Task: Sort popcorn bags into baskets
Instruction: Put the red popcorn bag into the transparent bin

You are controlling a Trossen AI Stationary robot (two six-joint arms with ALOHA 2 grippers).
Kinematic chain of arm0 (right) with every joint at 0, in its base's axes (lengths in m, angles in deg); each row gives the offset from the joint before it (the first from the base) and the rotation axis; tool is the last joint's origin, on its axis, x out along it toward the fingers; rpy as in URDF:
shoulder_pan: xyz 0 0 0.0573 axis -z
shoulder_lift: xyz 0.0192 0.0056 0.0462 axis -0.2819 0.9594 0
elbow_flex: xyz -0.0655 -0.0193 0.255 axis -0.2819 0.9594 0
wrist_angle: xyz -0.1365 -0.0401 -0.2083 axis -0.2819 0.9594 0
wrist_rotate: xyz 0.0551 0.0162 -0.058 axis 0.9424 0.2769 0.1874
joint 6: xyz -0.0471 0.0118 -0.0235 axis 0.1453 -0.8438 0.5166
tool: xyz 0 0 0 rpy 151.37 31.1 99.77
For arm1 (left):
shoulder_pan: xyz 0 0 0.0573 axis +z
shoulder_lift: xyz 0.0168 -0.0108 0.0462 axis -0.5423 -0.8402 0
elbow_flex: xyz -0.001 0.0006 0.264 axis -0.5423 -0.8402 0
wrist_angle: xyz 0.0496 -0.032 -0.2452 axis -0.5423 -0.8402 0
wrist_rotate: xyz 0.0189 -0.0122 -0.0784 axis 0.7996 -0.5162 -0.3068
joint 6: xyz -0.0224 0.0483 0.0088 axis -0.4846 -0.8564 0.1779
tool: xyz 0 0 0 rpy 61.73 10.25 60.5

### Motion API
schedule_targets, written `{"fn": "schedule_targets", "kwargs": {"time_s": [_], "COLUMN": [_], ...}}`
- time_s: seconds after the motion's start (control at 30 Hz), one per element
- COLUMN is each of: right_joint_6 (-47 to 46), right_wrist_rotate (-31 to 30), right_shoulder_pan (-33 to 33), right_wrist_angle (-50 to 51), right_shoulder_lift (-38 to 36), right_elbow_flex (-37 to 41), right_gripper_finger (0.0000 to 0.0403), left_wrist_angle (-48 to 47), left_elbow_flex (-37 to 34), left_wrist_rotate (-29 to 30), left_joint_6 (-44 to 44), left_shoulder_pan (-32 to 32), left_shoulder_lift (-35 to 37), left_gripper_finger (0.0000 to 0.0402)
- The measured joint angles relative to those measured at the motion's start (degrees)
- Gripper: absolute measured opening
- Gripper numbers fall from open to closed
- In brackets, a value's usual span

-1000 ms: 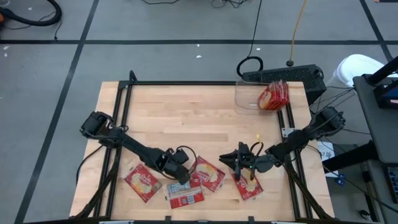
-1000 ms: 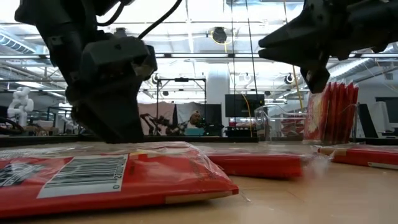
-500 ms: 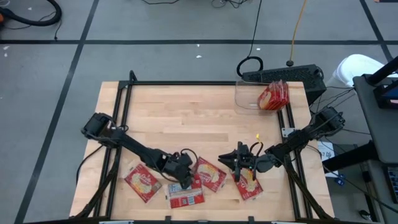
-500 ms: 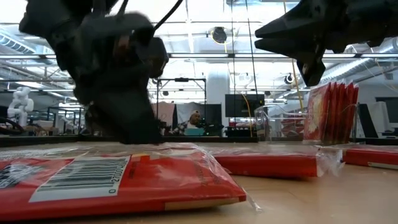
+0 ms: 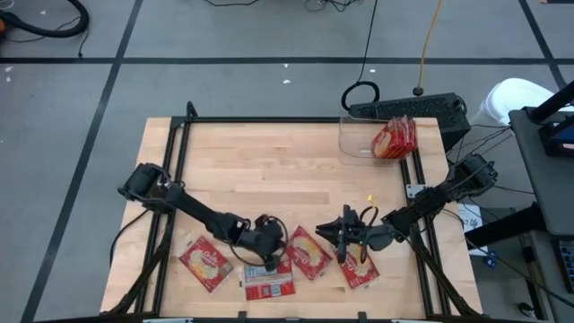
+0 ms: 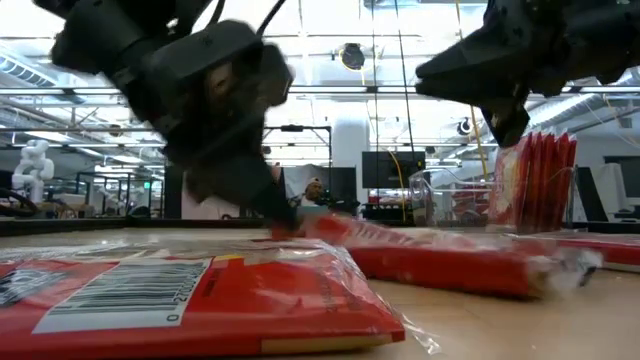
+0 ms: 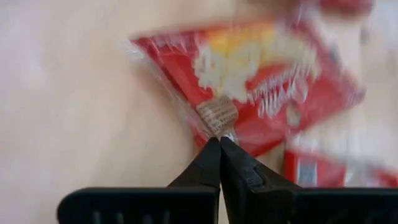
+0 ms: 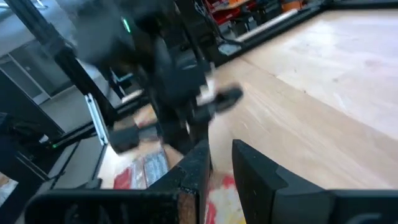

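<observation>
1. Clenched jaws: the left gripper (image 7: 219, 142) pinches the clear sealed edge of a popcorn bag (image 7: 267, 93), its two dark fingers meeting at the tips. Only the left wrist view shows this pinch up close.
2. From above, the left gripper (image 5: 273, 254) sits near the front of the wooden table (image 5: 269, 161), at the left edge of that same held bag (image 5: 307, 253), which shows a yellow-cream round picture.
3. Seen level with the table, the held bag (image 6: 440, 255) tilts, its pinched end raised off the wood under the gripper (image 6: 285, 215). The overhead view does not reveal this lift.
4. Right gripper (image 8: 221, 155): its fingers stand slightly apart, grasping nothing. From above it (image 5: 341, 240) hovers over another bag (image 5: 359, 266) near the front right.
5. Two more bags lie flat at the front left: one with a round picture (image 5: 206, 264) and one with a white barcode label (image 5: 269, 283). The low view shows the barcode bag (image 6: 190, 300) closest to the camera.
6. A clear bin (image 5: 363, 135) stands at the table's far right corner, with red bags upright inside it (image 5: 396, 137). In the low view these bags (image 6: 535, 190) stand on edge, side by side.
7. A person (image 6: 315, 195) appears far behind the table in the low view only.
</observation>
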Motion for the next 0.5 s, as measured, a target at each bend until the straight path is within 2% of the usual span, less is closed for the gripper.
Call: {"fn": "schedule_targets", "kwargs": {"time_s": [0.13, 0.23, 0.3, 0.4, 0.5], "right_joint_6": [-3.67, -4.84, -5.96, -6.33, -2.79], "right_wrist_rotate": [0.05, 1.84, 2.31, 2.35, 5.6], "right_shoulder_pan": [0.11, 0.98, 1.69, 2.75, 3.21], "right_wrist_angle": [1.68, 6.5, 14.33, 31.54, 46.51], "right_shoulder_lift": [0.02, -0.07, -0.32, -0.32, -0.26], "right_elbow_flex": [-0.04, -2.73, -6.89, -15.33, -23.7], "right_gripper_finger": [0.0066, 0.0066, 0.0066, 0.0066, 0.0072], "left_wrist_angle": [0.0, -1.1, -1.05, -1.58, -2.0], "left_elbow_flex": [0.2, 0.24, 0.25, 0.27, 0.27], "left_wrist_rotate": [3.95, 5.83, 7.11, 8.33, 8.42], "left_joint_6": [-8.64, -16.79, -23.01, -31.65, -39.82], "left_shoulder_pan": [0.77, 1.23, 1.59, 2.09, 2.39], "left_shoulder_lift": [3.59, 6.4, 8.29, 10.71, 12.84], "left_gripper_finger": [0.0003, 0.0002, 0.0002, 0.0002, 0.0002]}}
